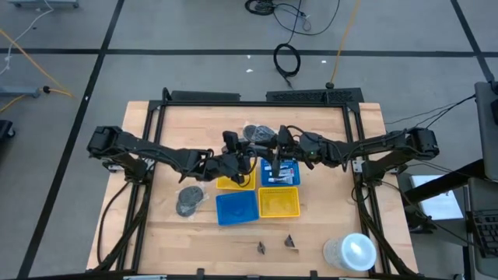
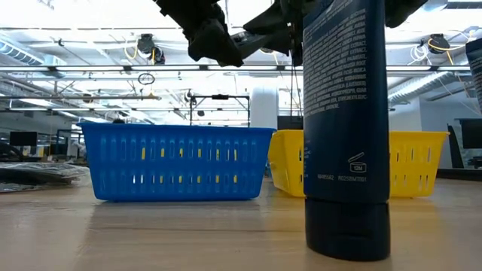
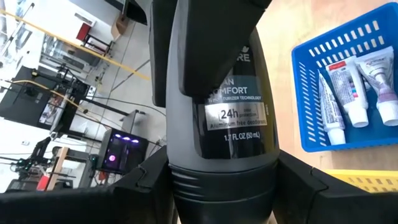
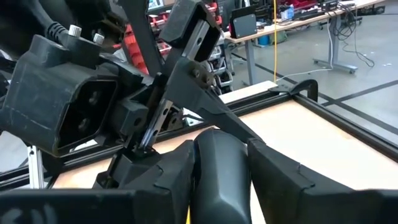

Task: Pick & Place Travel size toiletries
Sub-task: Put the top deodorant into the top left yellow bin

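A dark travel-size deodorant bottle [image 3: 233,124] with "24h" print is up in the air between both grippers, above the trays at mid-table. My left gripper [image 3: 224,186] [image 1: 238,164] is shut on it. My right gripper [image 4: 217,180] [image 1: 277,152] comes from the opposite side and is part open around the same bottle [image 4: 217,162]. The small white squeeze tubes [image 3: 348,93] lie flat, side by side, in the far blue tray [image 3: 311,112] [image 1: 282,172]; no gripper touches them. My left gripper pinches the deodorant bottle at its lower body [image 3: 186,174], one finger [image 3: 146,180] on each narrow side. It comes level from the table's left. The bottle is lifted clear of the table. My right gripper has the other end of the bottle [image 4: 214,149] between its two fingers [image 4: 177,171], not yet shut on it; one finger lies over the printed face [image 3: 217,50]. It comes level from the table's right, facing the left gripper.
Four small trays sit mid-table: a yellow one [image 1: 236,182], the far blue one, a near blue one [image 1: 237,208] and a near yellow one [image 1: 278,202]. Dark round pads in clear plastic bags, two black clips [image 1: 261,247] and a white-lidded jar [image 1: 352,253] lie around. A tall dark bottle [image 2: 346,128] stands close to the low camera.
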You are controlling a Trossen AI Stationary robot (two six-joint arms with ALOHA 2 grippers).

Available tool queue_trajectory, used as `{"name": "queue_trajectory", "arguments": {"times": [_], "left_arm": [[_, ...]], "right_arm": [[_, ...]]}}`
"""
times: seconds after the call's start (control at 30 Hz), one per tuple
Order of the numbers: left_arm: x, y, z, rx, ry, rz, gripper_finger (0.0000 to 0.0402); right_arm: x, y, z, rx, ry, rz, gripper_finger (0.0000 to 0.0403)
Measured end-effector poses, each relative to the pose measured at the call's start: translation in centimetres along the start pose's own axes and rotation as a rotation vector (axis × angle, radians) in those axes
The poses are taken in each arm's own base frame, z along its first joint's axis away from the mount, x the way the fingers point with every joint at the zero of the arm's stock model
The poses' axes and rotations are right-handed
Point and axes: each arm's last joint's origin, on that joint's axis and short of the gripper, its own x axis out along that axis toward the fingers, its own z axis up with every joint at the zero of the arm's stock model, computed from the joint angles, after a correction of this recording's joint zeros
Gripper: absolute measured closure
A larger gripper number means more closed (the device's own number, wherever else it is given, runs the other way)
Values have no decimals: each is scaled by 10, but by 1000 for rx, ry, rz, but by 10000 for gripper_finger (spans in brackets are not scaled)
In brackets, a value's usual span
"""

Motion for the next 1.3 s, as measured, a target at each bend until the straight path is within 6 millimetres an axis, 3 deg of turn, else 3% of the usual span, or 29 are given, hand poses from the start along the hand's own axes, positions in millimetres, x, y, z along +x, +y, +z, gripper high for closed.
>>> {"name": "queue_trajectory", "arguments": {"times": [0.1,0.6,0.9,1.3], "left_arm": [[-1,0,0,6,6,18,215],[-1,0,1,1,9,27,214],[-1,0,1,-3,8,27,159],[-1,-1,-2,-15,31,10,153]], "right_arm": [[0,0,0,0,0,-2,294],[0,0,-1,-20,21,15,295],[0,0,-2,-29,30,24,299],[-1,1,-3,-32,48,61,330]]}}
